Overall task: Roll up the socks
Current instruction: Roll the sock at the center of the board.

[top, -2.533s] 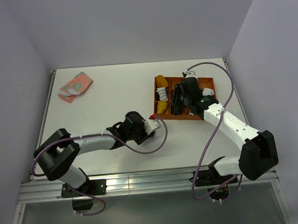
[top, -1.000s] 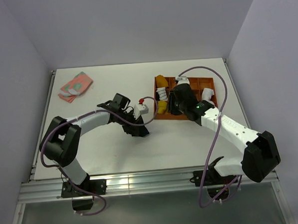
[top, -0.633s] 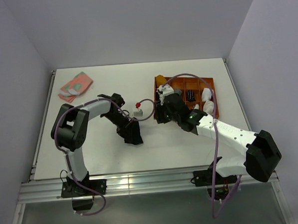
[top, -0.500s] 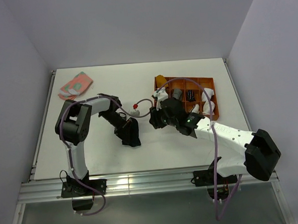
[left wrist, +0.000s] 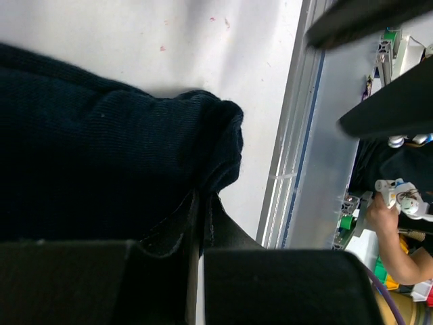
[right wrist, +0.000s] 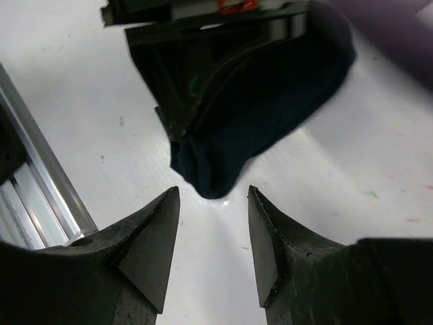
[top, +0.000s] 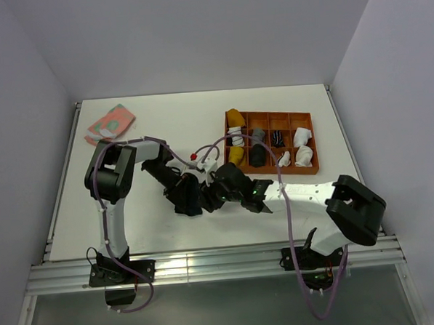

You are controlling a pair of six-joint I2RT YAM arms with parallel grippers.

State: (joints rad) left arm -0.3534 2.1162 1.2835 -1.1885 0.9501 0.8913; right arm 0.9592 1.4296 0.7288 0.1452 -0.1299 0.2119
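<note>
The navy sock [right wrist: 270, 81] lies flat on the white table [top: 164, 129], near the middle and in front of the orange tray [top: 270, 113]. It looks like a soft, light knit, limp rather than stiff, so it will probably sag and bunch wherever it is not supported, and it should not slip much against rubber pads. The left gripper [left wrist: 197, 217] is closed on one end of it, pinching a fold of fabric against the tabletop. The free, rounded end points away from the right gripper [right wrist: 213, 223], whose jaws stand apart with nothing between them, just short of the pinched end. That end seems the sensible place to take hold for a roll, with the left gripper acting as an anchor.

The mustard sock [top: 234, 118] sits in the tray's left column, apart from the navy one; how it is folded there is hard to tell from above. Rolled socks [top: 301, 138] fill other compartments. A pink-and-green cloth [top: 111, 123] lies well away at the far left. The two wrists are crowded close together, and the right arm's cable loops over the tray, which could snag.
</note>
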